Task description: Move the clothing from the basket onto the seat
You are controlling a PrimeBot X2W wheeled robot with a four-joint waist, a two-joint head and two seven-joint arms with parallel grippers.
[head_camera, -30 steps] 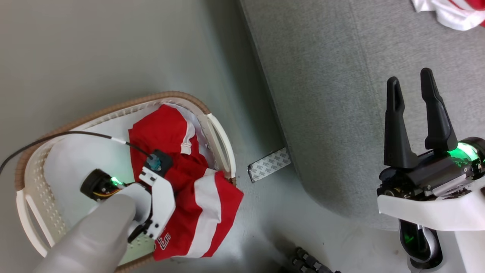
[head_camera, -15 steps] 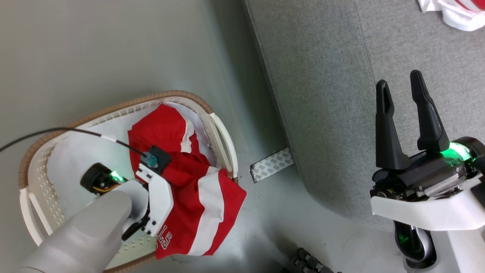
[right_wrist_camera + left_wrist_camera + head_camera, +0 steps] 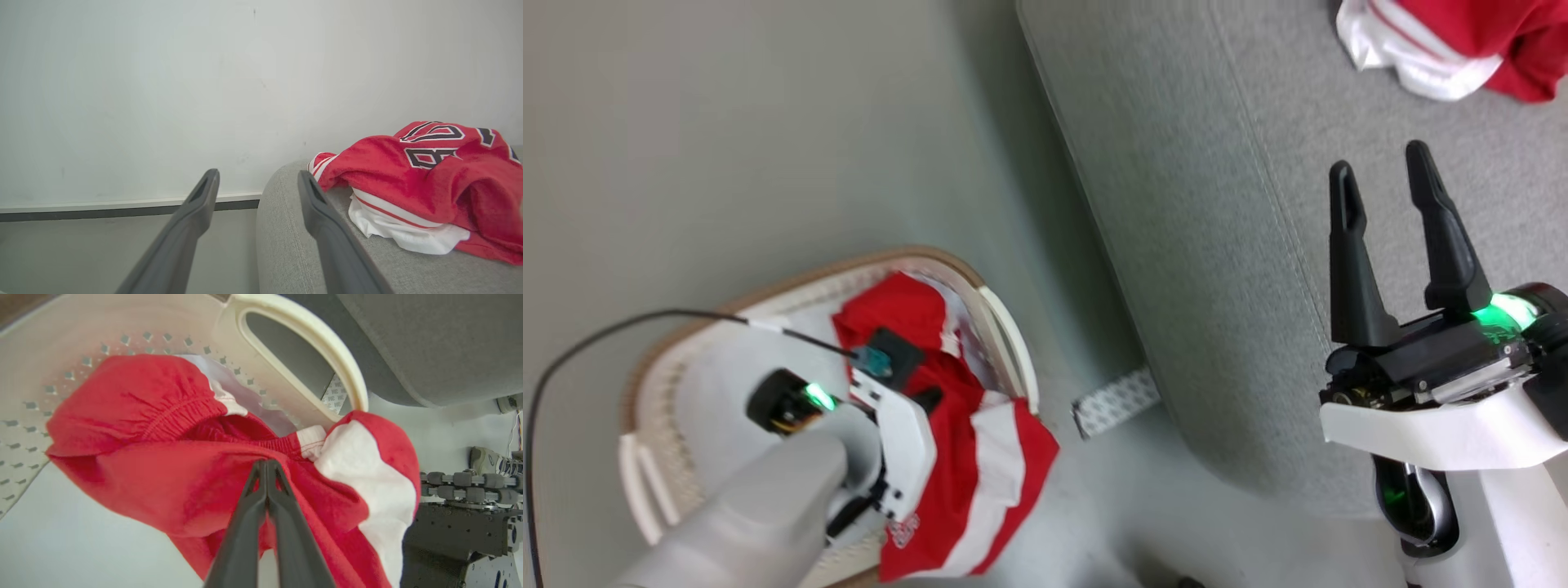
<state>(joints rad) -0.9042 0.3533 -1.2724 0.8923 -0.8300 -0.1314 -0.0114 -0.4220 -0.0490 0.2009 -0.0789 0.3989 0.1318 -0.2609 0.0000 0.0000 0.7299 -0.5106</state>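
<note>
Red clothing [image 3: 980,457] with a broad white stripe lies bunched in the white basket [image 3: 792,282], one part hanging over its tan rim. My left gripper [image 3: 266,462] reaches down into the basket and is shut on a fold of this red fabric [image 3: 163,416] near the elastic waistband. My right gripper [image 3: 1380,171] hovers open and empty above the grey seat [image 3: 1217,204], its fingers spread [image 3: 258,175]. More red clothing [image 3: 1462,41] with white trim and black-and-white lettering [image 3: 429,175] rests on the seat [image 3: 286,245].
The basket stands on the pale floor just left of the seat's rounded corner. A patterned tape strip [image 3: 1117,402] lies on the floor between them. A black cable [image 3: 605,335] arcs over the basket to my left wrist. My wheeled base [image 3: 461,531] is close by.
My left gripper has shut on the red fabric in the basket. The head camera has moved, shifting the whole picture. The right gripper stays open over the seat.
</note>
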